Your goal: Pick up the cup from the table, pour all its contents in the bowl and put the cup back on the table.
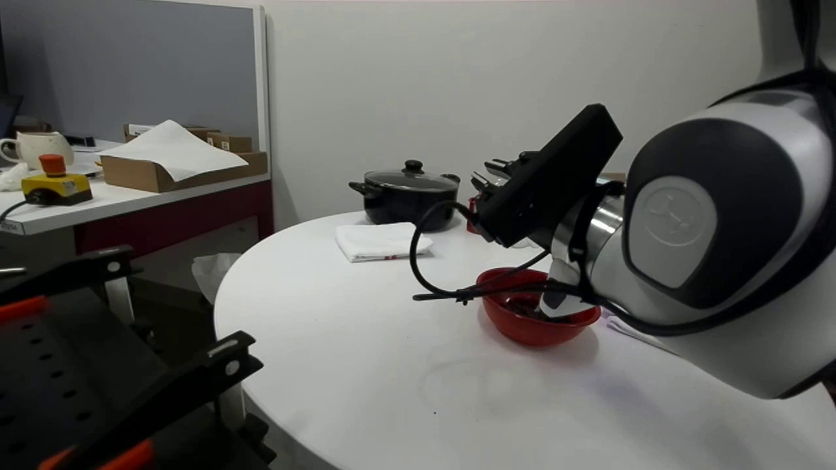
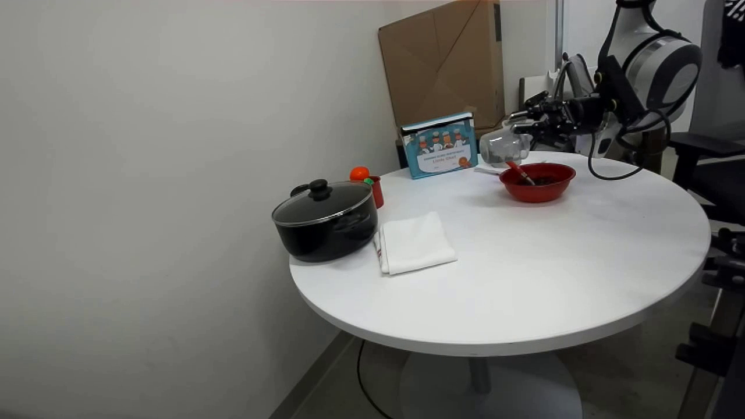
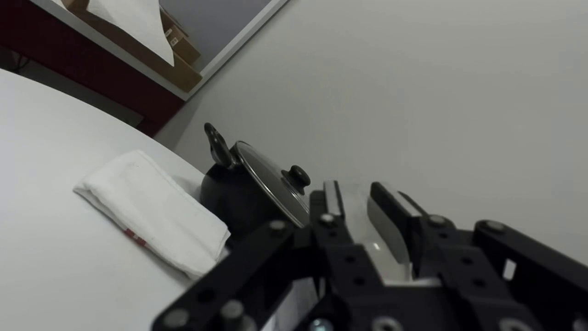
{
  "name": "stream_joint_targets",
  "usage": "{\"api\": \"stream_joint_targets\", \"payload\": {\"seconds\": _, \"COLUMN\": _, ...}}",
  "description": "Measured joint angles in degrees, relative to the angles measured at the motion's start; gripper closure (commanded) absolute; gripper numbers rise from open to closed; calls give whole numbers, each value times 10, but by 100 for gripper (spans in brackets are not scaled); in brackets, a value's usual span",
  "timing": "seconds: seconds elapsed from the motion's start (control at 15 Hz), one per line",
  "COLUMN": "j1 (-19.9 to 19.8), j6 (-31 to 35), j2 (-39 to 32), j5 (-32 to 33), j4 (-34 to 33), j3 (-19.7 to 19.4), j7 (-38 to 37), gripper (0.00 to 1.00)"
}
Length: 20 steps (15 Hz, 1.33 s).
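Clasping the clear cup (image 2: pixel 504 147), tilted and raised off the white table (image 2: pixel 524 267) near the red bowl (image 2: pixel 532 195), the gripper (image 2: pixel 517 122) shows pick-up done; pouring appears complete, dark contents (image 2: pixel 545 181) lying in the bowl, though full emptying cannot be confirmed at this size, and set-down is outstanding.

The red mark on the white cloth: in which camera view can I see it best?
The wrist view: there the red mark appears largest, on an edge of the white cloth, with nothing covering it. Both exterior views show it too, but only as a small trace of red at the edge.
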<state>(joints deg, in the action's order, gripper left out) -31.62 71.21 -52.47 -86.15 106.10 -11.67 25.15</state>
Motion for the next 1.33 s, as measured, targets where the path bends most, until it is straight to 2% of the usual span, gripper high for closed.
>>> {"api": "stream_joint_targets", "payload": {"seconds": 0.8, "j1": -2, "j6": -97, "j2": -37, "j5": -95, "j4": 4, "j3": -8, "j7": 22, "gripper": 94}}
{"api": "stream_joint_targets", "payload": {"seconds": 1.33, "j1": -2, "j6": -145, "j2": -62, "j5": -135, "j4": 4, "j3": -14, "j7": 22, "gripper": 94}}
